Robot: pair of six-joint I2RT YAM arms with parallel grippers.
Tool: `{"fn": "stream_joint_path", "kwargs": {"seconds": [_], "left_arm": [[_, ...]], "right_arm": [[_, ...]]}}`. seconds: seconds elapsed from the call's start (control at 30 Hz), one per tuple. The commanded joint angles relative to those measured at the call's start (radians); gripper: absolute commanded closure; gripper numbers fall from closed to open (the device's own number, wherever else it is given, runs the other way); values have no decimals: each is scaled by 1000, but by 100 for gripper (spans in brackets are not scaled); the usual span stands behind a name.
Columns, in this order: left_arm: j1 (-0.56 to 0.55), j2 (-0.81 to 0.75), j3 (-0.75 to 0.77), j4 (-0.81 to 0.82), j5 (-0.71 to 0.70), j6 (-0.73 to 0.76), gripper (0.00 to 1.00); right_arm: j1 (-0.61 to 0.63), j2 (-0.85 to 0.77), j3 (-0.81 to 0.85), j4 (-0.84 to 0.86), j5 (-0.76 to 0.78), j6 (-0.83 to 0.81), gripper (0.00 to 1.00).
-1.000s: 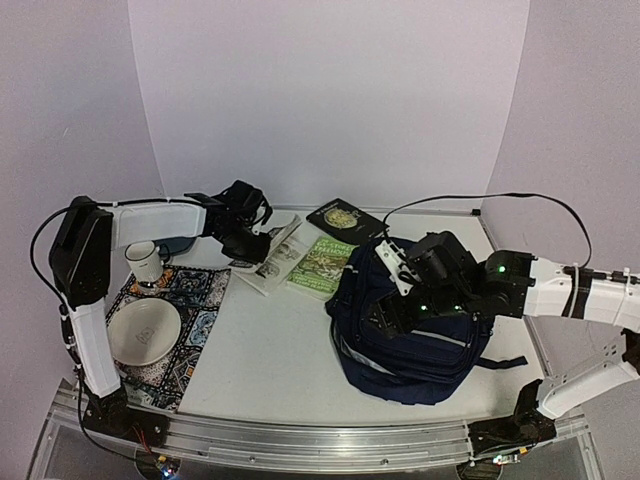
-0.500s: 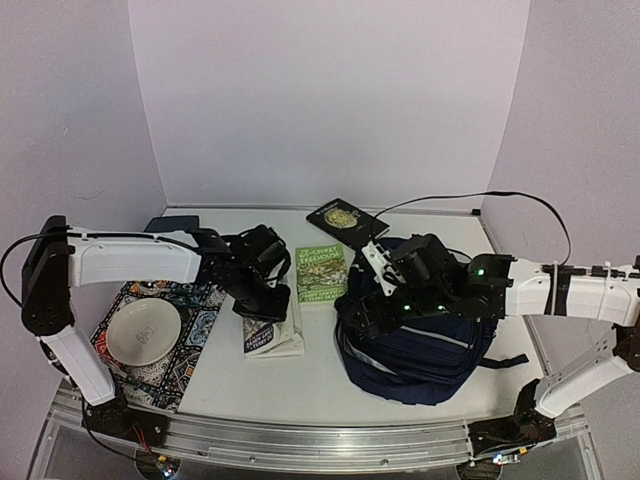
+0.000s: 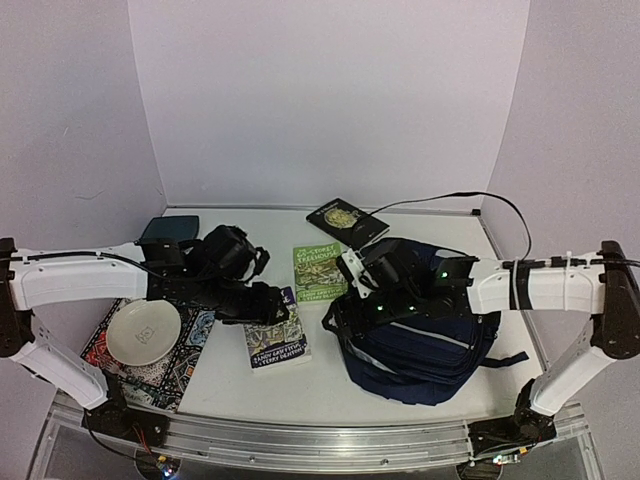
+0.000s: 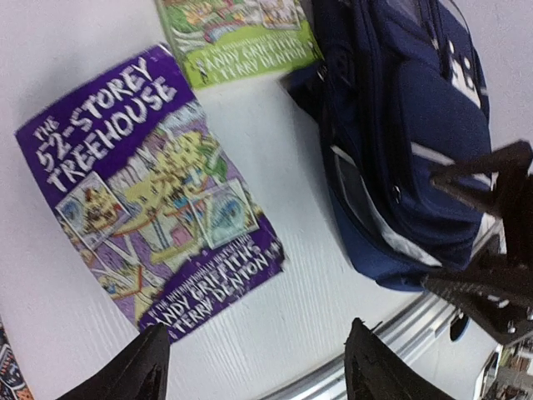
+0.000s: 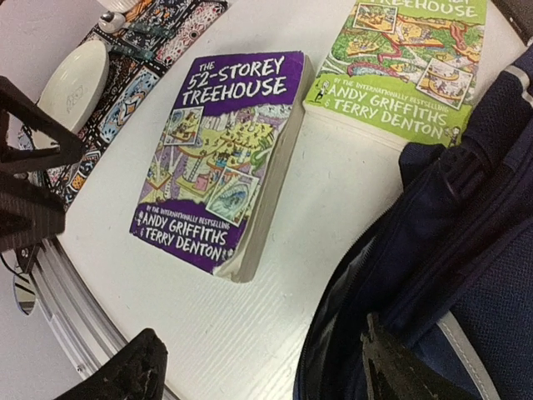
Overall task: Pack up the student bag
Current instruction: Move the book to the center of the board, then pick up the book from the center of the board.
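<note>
The student bag (image 3: 440,340), navy with thin white stripes, lies at the right of the table; its dark opening faces left in the right wrist view (image 5: 466,250) and it also shows in the left wrist view (image 4: 408,142). A purple book (image 3: 275,342) (image 4: 150,192) (image 5: 221,158) lies flat on the table to the bag's left. My left gripper (image 3: 275,305) (image 4: 258,367) hangs open just above that book's near end, holding nothing. My right gripper (image 3: 345,305) (image 5: 266,371) is open at the bag's left edge, one finger over the opening, the other over bare table.
A green book (image 3: 318,272) (image 5: 408,50) lies behind the purple one, and a dark book (image 3: 345,220) sits further back. A white plate (image 3: 143,332) rests on a patterned mat (image 3: 195,330) at the left, with a dark-teal pouch (image 3: 168,231) behind. The table's metal front rail (image 3: 300,435) runs close by.
My left gripper carried the purple book from the back left to the table's middle and opened; the book now lies flat. My right gripper slid left along the bag.
</note>
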Motion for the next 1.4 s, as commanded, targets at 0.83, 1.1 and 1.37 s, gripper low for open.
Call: {"fn": "stream_joint_path", "kwargs": {"seconds": [0.83,1.1,1.37], "left_arm": [[326,212,-332,555,262,-12,28],[324,224,-398,689,347,-71,30],[309,174,-409,720,330,-90,32]], "right_arm": [[-61,608,488,14,-117,132,22],[-69,687,526,44,-200,162,32],[-74,612,451,140,-273,197,79]]}}
